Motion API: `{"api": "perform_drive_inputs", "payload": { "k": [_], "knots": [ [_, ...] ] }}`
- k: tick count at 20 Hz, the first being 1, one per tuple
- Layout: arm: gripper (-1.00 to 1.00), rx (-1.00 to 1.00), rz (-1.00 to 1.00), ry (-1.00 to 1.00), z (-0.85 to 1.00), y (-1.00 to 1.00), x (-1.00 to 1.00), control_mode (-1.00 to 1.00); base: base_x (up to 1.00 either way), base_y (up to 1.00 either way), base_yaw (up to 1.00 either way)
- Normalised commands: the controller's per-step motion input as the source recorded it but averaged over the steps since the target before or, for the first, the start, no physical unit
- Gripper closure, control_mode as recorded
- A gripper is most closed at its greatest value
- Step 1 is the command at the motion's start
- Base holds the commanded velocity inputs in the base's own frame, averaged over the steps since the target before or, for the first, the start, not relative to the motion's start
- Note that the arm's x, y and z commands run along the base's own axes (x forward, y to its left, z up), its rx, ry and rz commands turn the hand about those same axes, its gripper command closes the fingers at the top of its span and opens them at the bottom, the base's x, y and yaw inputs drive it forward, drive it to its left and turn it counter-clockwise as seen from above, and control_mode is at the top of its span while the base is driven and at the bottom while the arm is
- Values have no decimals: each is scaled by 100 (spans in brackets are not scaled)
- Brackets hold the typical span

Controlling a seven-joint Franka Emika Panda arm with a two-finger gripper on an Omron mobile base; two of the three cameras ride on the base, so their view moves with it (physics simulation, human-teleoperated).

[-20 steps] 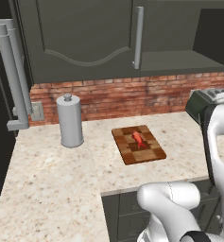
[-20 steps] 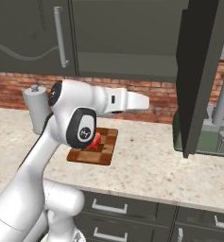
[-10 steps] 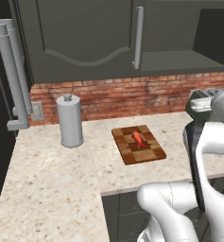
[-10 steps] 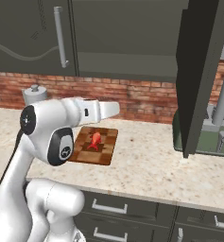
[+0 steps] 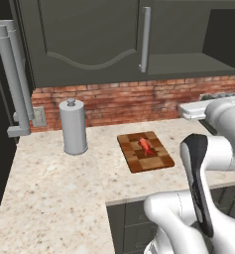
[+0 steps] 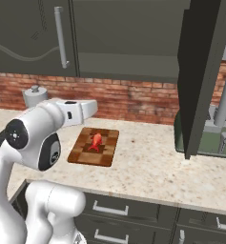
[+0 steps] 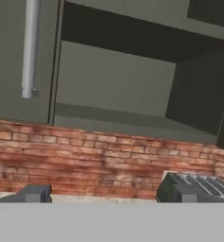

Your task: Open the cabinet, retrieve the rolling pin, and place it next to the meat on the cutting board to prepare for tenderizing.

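The large dark grey-green cabinet [image 6: 133, 38] with arched raised panels fills the top of both base views. In the right base view its left door is closed, with a long grey bar handle [image 6: 61, 35] at upper left, while its right door [image 6: 200, 76] stands swung out toward the camera at the right of the frame, showing a bare shelf in the open half. In the hand view the open compartment [image 7: 118, 80] sits in the upper middle, with the closed door's handle at upper left and a red brick wall [image 7: 85, 156] across the lower half. I cannot see a rolling pin on the shelf.

The rectangular checkered brown wooden cutting board [image 5: 145, 151] lies on the speckled beige stone counter [image 5: 54, 198], just right of centre in the left base view and left of centre in the right base view. The small red-orange chunk of meat [image 5: 145, 145] rests on the board, near its middle.

A tall grey metal canister with a knobbed lid [image 5: 73, 127] stands upright on the counter at centre left of the left base view, well apart from the board.

The claw [image 7: 108, 194] is released: its two dark tips [image 7: 34, 194] rise wide apart at the bottom of the hand view, with nothing between them.
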Motion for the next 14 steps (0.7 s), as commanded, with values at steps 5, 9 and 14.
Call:
{"api": "perform_drive_inputs", "payload": {
  "k": [5, 9, 14],
  "knots": [
    [-100, 12, 23, -8, 24, 57, 13, -100, 0, 0, 0],
    [-100, 7, 18, -7, 35, 50, 28, -100, 0, 0, 0],
    [-100, 6, 14, -7, 35, 49, 25, -100, 0, 0, 0]
  ]
}}
